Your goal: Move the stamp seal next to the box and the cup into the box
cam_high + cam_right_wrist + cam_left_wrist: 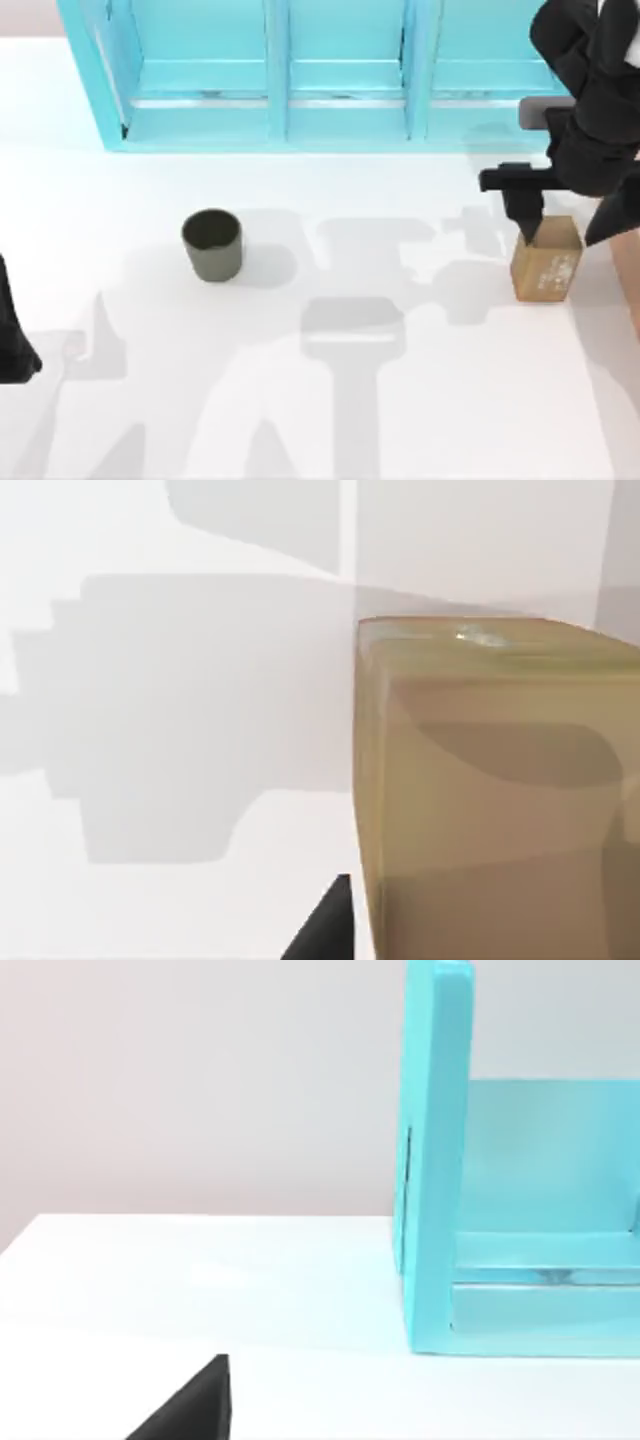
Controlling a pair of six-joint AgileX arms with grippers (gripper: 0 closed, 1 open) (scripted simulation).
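The stamp seal, a tan block with pale markings, stands on the table at the right. My right gripper comes down on it from above. Its fingers are open over the block, so it is not shut on the stamp seal. The right wrist view has the stamp seal close up, with one dark fingertip beside it. The dark olive cup stands upright at the centre left, far from both grippers. A salmon-pink strip at the right edge looks like the box, mostly out of view.
A big turquoise shelved cabinet spans the back of the table, and its end wall appears in the left wrist view. My left arm is parked at the table's left edge. Bare white table lies between cup and stamp seal.
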